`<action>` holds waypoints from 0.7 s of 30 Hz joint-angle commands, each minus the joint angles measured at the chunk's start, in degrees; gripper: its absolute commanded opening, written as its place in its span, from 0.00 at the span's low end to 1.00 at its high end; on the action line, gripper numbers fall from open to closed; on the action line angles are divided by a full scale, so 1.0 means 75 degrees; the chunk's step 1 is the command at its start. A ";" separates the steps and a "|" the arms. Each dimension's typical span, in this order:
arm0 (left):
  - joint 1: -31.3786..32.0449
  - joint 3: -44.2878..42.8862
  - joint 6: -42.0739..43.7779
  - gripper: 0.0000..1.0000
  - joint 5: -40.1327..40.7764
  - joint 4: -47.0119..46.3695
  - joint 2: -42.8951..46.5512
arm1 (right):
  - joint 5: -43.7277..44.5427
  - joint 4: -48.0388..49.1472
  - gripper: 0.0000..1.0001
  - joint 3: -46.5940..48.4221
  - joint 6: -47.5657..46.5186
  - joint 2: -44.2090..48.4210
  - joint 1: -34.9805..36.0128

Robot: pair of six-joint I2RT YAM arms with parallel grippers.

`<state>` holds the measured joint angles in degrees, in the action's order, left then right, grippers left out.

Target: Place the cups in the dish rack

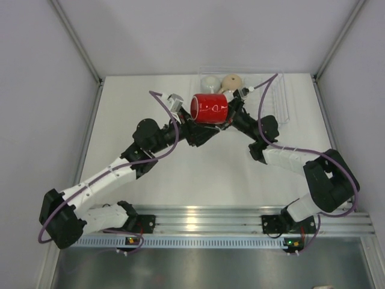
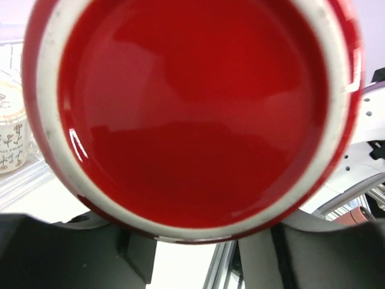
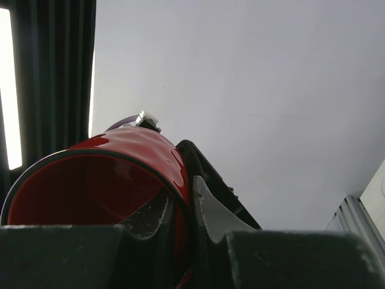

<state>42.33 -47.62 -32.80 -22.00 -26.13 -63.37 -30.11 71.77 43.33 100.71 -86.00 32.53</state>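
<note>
The red mug (image 1: 210, 108) hangs on its side above the table, between my two grippers. My right gripper (image 1: 231, 112) is shut on its rim, one finger inside (image 3: 150, 220) and one outside. The mug (image 3: 90, 180) fills the lower left of the right wrist view. Its white-ringed base (image 2: 192, 114) fills the left wrist view. My left gripper (image 2: 195, 244) sits under that base, a finger showing at each lower edge; whether they press on the mug is unclear. A white mug (image 1: 209, 82) and a tan mug (image 1: 231, 81) stand in the clear dish rack (image 1: 283, 105) at the back.
A pale patterned cup (image 2: 11, 132) shows at the left edge of the left wrist view, beside clear rack ribs (image 2: 24, 180). Both arms meet over the table's middle back. The metal base rail (image 1: 210, 220) runs along the near edge.
</note>
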 commanded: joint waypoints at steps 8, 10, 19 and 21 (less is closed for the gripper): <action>0.0099 -0.0062 0.0095 0.07 0.0097 -0.0887 -0.0046 | 0.0089 0.2302 0.00 -0.0316 0.0085 -0.0100 0.0186; 0.0099 -0.0003 0.0130 0.00 0.0400 -0.0875 0.0094 | 0.0007 0.2337 0.00 -0.0456 0.0014 -0.0089 0.0186; 0.0099 0.0442 0.0400 0.00 0.0964 -0.0875 0.0668 | -0.0193 0.2594 0.34 -0.1089 -0.0303 -0.0218 -0.0130; 0.0099 0.0524 0.0435 0.00 0.1092 -0.0864 0.0785 | -0.0204 0.2805 0.39 -0.1195 -0.0232 -0.0276 -0.0201</action>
<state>43.22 -43.03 -31.05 -17.28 -24.14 -61.67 -30.11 74.04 35.64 100.97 -87.20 31.88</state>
